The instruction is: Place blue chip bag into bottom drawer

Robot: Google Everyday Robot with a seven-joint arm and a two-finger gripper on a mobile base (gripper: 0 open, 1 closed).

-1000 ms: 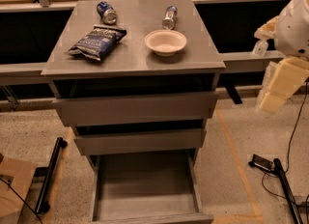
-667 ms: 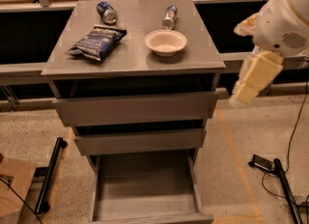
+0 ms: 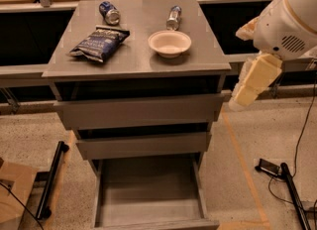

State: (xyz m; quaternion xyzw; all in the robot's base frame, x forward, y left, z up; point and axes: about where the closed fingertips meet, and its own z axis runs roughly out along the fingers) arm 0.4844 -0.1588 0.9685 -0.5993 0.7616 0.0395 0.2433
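- Hanging at the right edge of the frame, the white arm (image 3: 287,18) comes in from the upper right corner, and its cream gripper (image 3: 243,96) slants down and to the left beside the cabinet's right side, higher than the counter top.
- The gripper holds nothing and touches nothing; it is wide open.
- The blue chip bag (image 3: 99,43) lies flat on the left part of the counter (image 3: 138,63), in the upper left of the frame, well apart from the gripper.
- Its long axis runs diagonally, from lower left to upper right, one end pointing toward the blue can (image 3: 109,12) just behind it.
- The bottom drawer (image 3: 148,194) stands pulled out at the bottom centre, its grey floor bare.
- A white bowl (image 3: 169,42) sits to the right of the bag.
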